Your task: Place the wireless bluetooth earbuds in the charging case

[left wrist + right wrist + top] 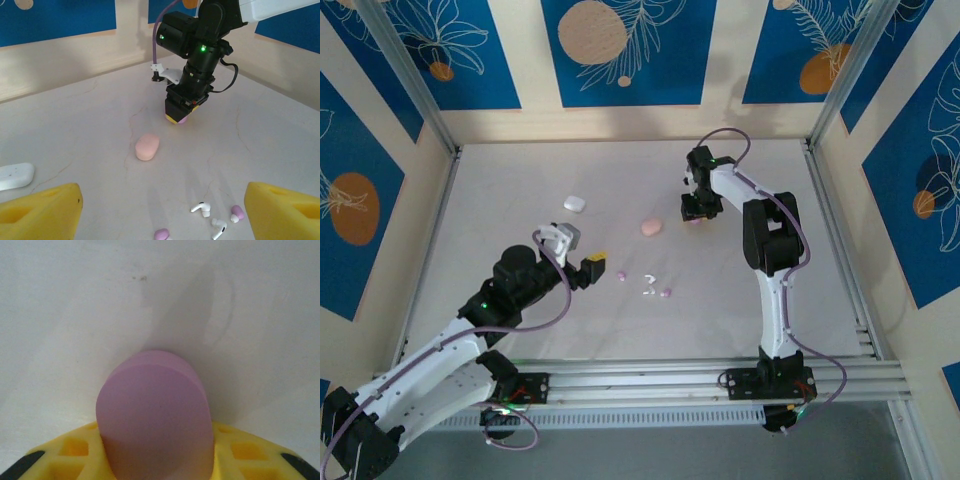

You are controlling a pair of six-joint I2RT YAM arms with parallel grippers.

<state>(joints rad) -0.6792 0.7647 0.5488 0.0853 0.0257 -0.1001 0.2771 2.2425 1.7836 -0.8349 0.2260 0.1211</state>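
Observation:
My right gripper [695, 213] is at the far middle of the table, its yellow fingers [239, 451] shut on a purple charging case [154, 412] that stands on edge against the tabletop. The left wrist view shows that case [182, 119] peeking out under the right gripper [178, 111]. A pink case [651, 227] lies closed just to its left, and a white case [574, 203] lies further left. Two white earbuds [201, 208] [219, 227] and two purple earbuds [237, 213] [162, 234] lie loose on the table. My left gripper [579, 252] hovers open and holds nothing, just left of the earbuds.
The pale tabletop [520, 320] is bounded by metal posts and patterned blue-and-cream walls [620, 50]. The right arm's elbow [770, 235] stands to the right of the cases. The white case [15, 175] is at the left wrist view's left edge.

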